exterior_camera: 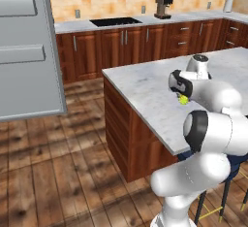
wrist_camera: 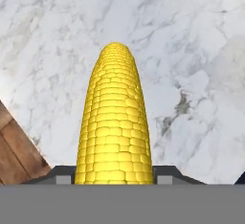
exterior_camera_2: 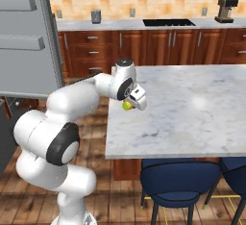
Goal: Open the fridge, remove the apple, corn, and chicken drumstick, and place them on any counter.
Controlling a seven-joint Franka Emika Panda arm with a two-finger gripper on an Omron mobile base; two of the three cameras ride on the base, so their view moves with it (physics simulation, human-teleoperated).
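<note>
Fingertips visible on either side of the corn [wrist_camera: 115, 122]; fridge [exterior_camera: 29, 51] door cut off at upper left. Arm folded, wrist bent down over the counter [exterior_camera_2: 192, 104] near its left edge. Gripper [exterior_camera_2: 129, 105] clamped on the corn: yellow cob, kernel rows clear, centre of hand view, above marble.

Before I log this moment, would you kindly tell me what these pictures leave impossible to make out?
- Fridge interior: both base views catch just its grey door, cut off by the left and top edges, so the apple and drumstick cannot be checked.
- Corn lower end: hand view, cut off at the bottom between the gripper tips.
- Whether the corn touches the island counter: too small in the base views.
</note>
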